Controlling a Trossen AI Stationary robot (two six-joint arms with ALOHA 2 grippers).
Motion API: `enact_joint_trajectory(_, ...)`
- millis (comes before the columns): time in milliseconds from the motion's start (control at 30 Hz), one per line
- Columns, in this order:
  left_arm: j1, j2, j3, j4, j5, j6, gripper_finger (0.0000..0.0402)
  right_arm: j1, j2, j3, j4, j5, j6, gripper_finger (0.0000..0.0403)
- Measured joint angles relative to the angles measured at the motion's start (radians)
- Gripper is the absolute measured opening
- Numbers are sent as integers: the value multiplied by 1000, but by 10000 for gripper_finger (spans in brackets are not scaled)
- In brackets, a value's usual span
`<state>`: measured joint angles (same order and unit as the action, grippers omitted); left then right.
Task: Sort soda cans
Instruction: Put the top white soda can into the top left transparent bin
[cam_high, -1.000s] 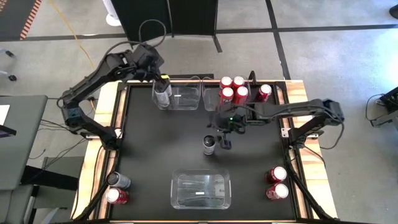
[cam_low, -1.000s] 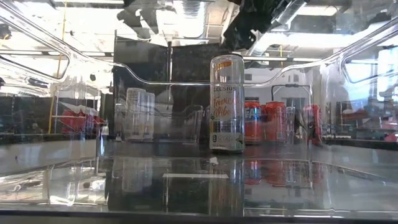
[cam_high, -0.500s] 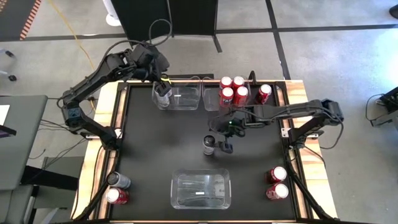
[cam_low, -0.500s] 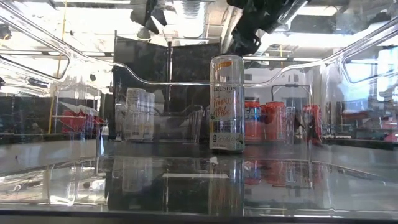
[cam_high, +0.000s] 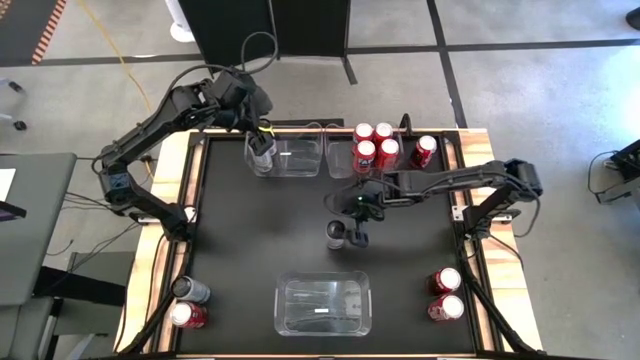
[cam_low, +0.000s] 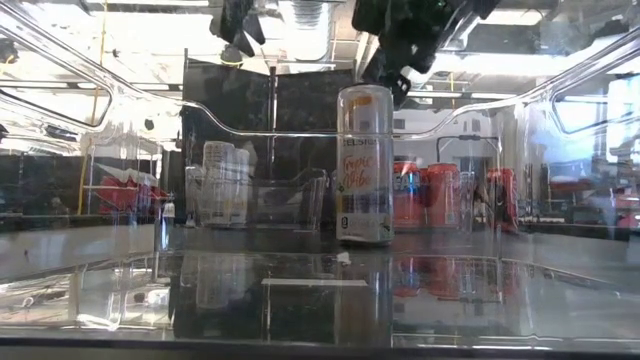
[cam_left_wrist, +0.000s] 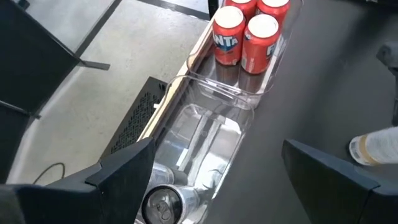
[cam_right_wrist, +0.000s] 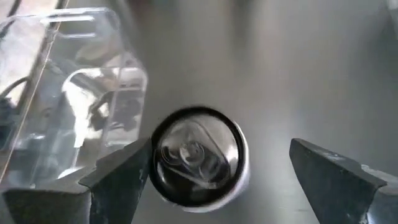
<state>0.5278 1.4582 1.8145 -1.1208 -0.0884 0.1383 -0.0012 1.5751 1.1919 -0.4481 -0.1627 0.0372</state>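
Note:
A silver-grey soda can (cam_high: 337, 235) stands upright on its base in the middle of the black table, also seen in the low view (cam_low: 365, 165). My right gripper (cam_high: 352, 226) hovers open just above it. In the right wrist view its fingers (cam_right_wrist: 118, 180) stand on either side of the can's top (cam_right_wrist: 198, 157). My left gripper (cam_high: 262, 140) is open above the far-left clear bin (cam_high: 295, 160), which holds silver cans (cam_left_wrist: 166, 204). Red cans (cam_high: 373, 143) stand in the neighbouring far bin.
A clear bin (cam_high: 322, 305) sits at the near middle. Two red cans (cam_high: 446, 295) stand at the near right, and a silver and a red can (cam_high: 188, 302) at the near left. One red can (cam_high: 426, 150) stands at the far right. Open black table lies around the middle can.
My right gripper has moved down, coming closer to the silver can in the middle and staying open. The can has kept its place.

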Motion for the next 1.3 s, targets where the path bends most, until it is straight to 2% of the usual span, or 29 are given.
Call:
enact_joint_trajectory(233, 4, 0, 0, -15, -37, 19, 348, 9, 12, -1, 33, -3, -12, 400)
enact_joint_trajectory(700, 54, 0, 0, -15, -39, 21, 348, -42, -19, -2, 32, 6, -46, 399)
enact_joint_trajectory(833, 61, 0, 0, -11, -38, 18, 348, -33, -20, -3, 15, -90, -54, 400)
enact_joint_trajectory(933, 61, 0, 0, -11, -38, 7, 348, -9, -20, -3, 0, -110, -68, 400)
enact_joint_trajectory(1133, 60, 0, 0, -11, -38, -23, 348, 27, -18, -3, 3, -100, -85, 400)
enact_joint_trajectory(1300, 60, 0, 0, -11, -37, -51, 348, 23, -15, -3, 12, -24, -115, 400)
